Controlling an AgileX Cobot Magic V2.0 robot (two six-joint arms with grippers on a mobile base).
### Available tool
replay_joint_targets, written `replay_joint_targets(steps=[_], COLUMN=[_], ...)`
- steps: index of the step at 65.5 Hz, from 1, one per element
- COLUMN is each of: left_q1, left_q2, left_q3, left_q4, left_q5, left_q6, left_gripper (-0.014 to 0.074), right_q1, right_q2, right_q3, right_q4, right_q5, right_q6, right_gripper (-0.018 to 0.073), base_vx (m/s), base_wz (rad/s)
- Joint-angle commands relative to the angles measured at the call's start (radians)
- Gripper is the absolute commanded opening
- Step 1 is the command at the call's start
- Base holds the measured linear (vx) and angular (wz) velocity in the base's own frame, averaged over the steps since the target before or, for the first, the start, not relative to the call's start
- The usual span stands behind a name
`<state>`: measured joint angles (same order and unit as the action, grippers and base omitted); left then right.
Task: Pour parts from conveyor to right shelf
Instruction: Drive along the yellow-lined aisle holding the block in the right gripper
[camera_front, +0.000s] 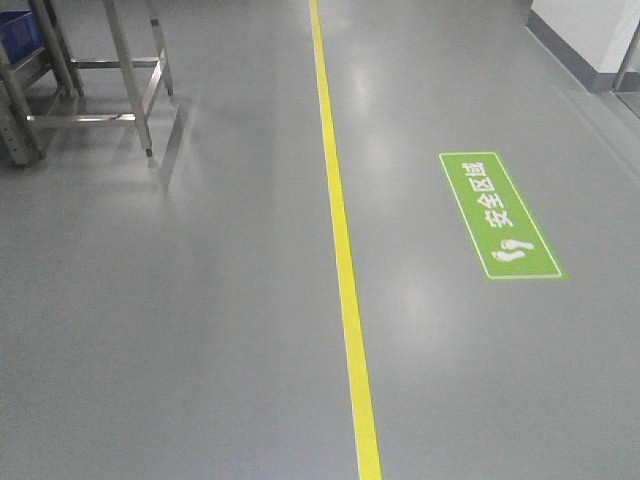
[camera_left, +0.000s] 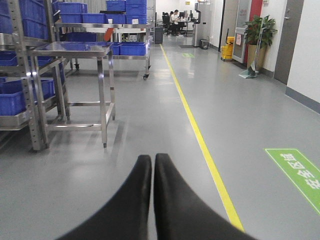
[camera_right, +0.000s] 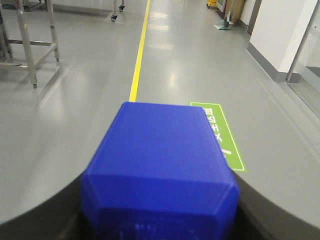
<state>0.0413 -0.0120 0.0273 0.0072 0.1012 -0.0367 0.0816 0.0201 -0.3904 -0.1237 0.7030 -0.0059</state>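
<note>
Grey floor (camera_front: 180, 330) with a yellow line (camera_front: 345, 260) fills all views. Right claw (camera_right: 160, 220) is clamped on a blue part (camera_right: 160, 155) hiding the line's near end; left claw (camera_left: 152, 165), left of the line, is closed tight, empty. Likely step: transit; next, reach the shelf, then tip.

On the grey floor (camera_front: 180, 330), just right of the yellow line (camera_front: 345, 260), there lies a green sign (camera_front: 500, 215). It carries four white characters, 安全区域, and at its near end two white footprints. In the left wrist view this sign (camera_left: 300, 175) stands at the picture's edge, and its characters are cut off. In the right wrist view the blue part (camera_right: 160, 165) hides a piece of it. No other writing can be read.
</note>
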Motion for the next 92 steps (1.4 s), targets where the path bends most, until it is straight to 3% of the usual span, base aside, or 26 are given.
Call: replay_joint_targets(steps=[1,92], left_q1=[-0.005,-0.005], left_q2=[-0.012,-0.012], left_q3=[-0.020,-0.020], left_q4=[-0.007,-0.007], left_q5=[-0.073,-0.073], left_q6=[-0.008,-0.008], left_gripper=[-0.0006,-0.0006], right_q1=[-0.004,-0.004], right_q2=[0.021,0.021], right_q3=[-0.025,-0.025], right_q4=[-0.012,-0.013], right_q5=[-0.079,-0.079], right_q6=[-0.010,-0.010], right_gripper=[-0.0005,-0.0005], base_vx=[0.74,0.85], base_wz=[-0.06,0.01])
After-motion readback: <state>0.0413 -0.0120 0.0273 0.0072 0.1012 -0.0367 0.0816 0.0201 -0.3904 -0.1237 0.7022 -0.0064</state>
